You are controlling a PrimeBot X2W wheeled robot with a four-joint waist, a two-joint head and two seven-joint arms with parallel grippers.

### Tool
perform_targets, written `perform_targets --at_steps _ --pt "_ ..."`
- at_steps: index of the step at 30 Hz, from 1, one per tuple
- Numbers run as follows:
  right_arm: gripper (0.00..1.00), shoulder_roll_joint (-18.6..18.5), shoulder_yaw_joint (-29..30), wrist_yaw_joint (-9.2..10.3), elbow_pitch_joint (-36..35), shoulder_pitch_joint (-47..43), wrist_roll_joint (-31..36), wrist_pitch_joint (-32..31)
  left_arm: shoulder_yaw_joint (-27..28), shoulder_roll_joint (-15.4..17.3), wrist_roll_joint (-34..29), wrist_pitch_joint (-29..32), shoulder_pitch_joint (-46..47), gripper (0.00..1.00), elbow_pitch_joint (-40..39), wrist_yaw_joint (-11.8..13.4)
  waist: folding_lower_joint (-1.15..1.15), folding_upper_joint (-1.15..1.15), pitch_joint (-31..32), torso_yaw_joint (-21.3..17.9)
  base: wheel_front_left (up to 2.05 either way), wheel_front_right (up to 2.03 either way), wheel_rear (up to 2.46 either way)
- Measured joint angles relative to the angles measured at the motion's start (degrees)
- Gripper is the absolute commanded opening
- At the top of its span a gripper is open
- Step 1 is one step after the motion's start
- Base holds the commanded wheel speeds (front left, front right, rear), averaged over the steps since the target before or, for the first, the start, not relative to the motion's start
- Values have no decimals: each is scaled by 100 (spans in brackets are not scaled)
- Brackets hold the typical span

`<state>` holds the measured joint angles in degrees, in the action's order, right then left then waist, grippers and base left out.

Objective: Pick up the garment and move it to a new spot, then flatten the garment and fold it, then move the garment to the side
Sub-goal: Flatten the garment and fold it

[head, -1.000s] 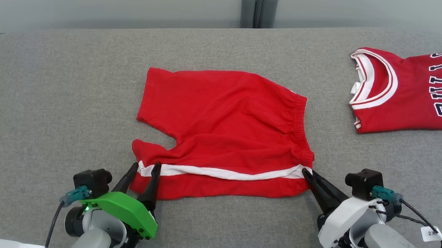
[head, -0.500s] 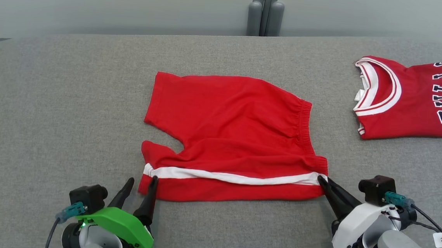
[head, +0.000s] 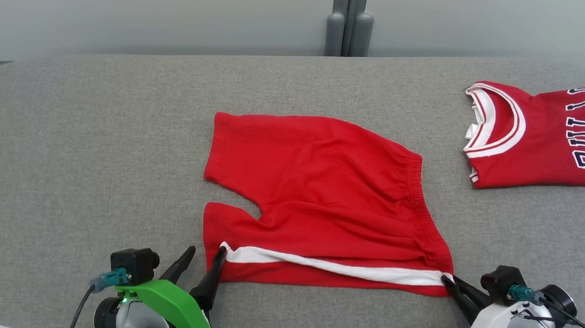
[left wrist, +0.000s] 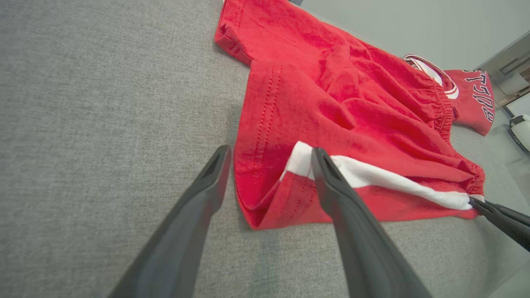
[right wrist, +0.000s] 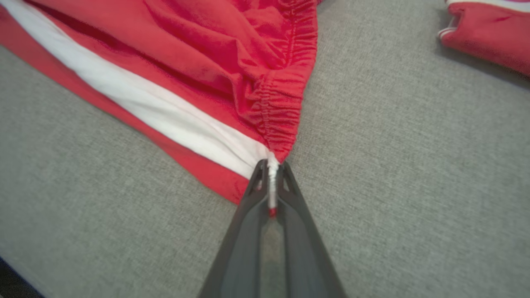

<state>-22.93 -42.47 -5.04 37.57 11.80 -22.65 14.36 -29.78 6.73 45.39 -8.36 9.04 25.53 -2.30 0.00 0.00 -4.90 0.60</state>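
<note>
Noted left fingers (head: 211, 279) apart astride shorts (head: 322, 186) hem, right fingers (head: 457, 295) clamped on waistband corner. Could skew if pulled one-sided.

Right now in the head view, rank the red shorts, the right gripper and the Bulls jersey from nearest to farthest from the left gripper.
1. Red shorts: the leg hem lies right at the open left gripper.
2. Right gripper: across the shorts' near edge, pinching the waistband corner.
3. Bulls jersey: far right and further back.
</note>
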Motion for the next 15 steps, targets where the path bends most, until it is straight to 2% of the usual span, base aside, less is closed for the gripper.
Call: perform_targets --at_steps 10,15 --pt "0 114 67 -44 203 15 -69 42 -243 85 32 288 4 100 -300 -265 0 0 23 -49 0 0 0" --pt "0 147 77 -51 281 35 -111 51 -365 219 -88 433 14 100 -353 -275 0 0 26 -26 0 0 0"
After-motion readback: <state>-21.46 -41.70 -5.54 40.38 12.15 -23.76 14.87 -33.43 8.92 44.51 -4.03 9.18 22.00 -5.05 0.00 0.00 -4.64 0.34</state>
